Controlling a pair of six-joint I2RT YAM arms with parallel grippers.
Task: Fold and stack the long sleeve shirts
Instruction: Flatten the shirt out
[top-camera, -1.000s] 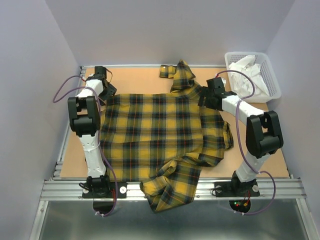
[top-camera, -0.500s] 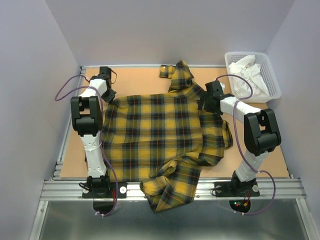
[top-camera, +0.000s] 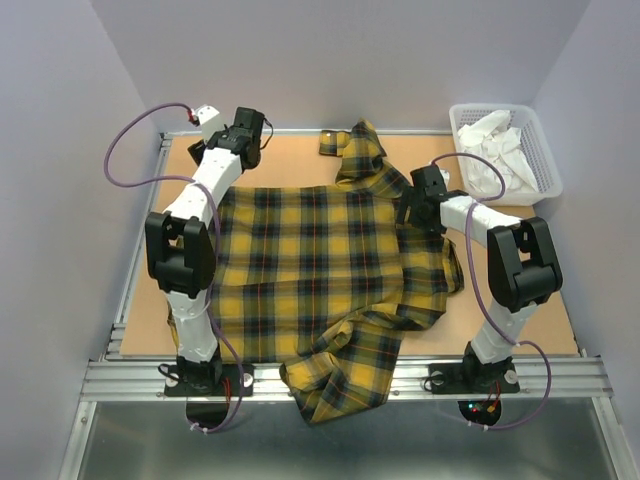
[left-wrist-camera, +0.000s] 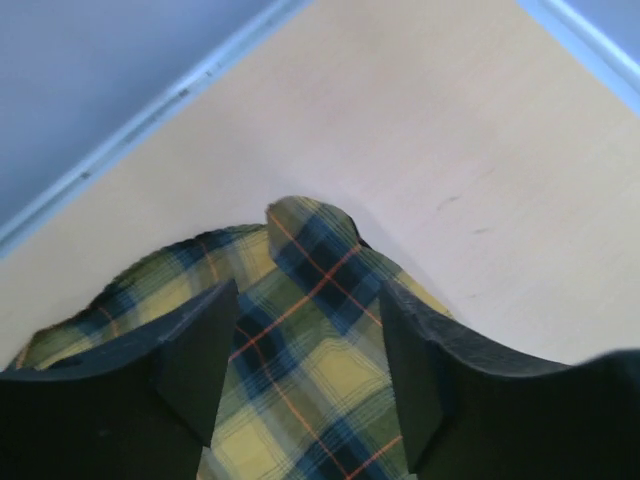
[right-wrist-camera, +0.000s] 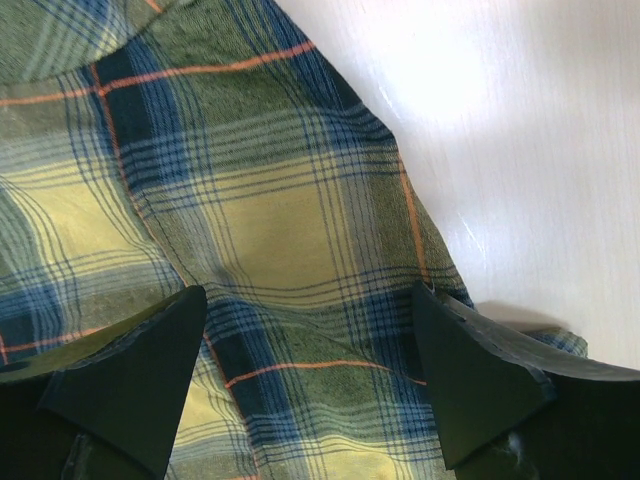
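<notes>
One yellow and dark plaid long sleeve shirt (top-camera: 320, 260) lies spread flat on the table. One sleeve (top-camera: 335, 375) hangs over the near edge and the other (top-camera: 362, 150) runs to the back wall. My left gripper (top-camera: 243, 140) is open and empty. It hangs above the table just beyond the shirt's far left corner, and that corner (left-wrist-camera: 310, 270) shows below my open left gripper (left-wrist-camera: 308, 370) in the left wrist view. My right gripper (top-camera: 420, 195) is open, low over the shirt's right shoulder. Plaid cloth (right-wrist-camera: 290, 230) lies between its fingers (right-wrist-camera: 310, 385), and I cannot tell if they touch it.
A white basket (top-camera: 545, 160) with white cloths stands at the back right. Bare tan table (top-camera: 520, 320) shows right of the shirt and along the back (top-camera: 290, 160). Walls close in the left, back and right sides.
My left arm has lifted and swung toward the back, away from the shirt's far left corner. My right gripper has barely shifted. The shirt lies as before.
</notes>
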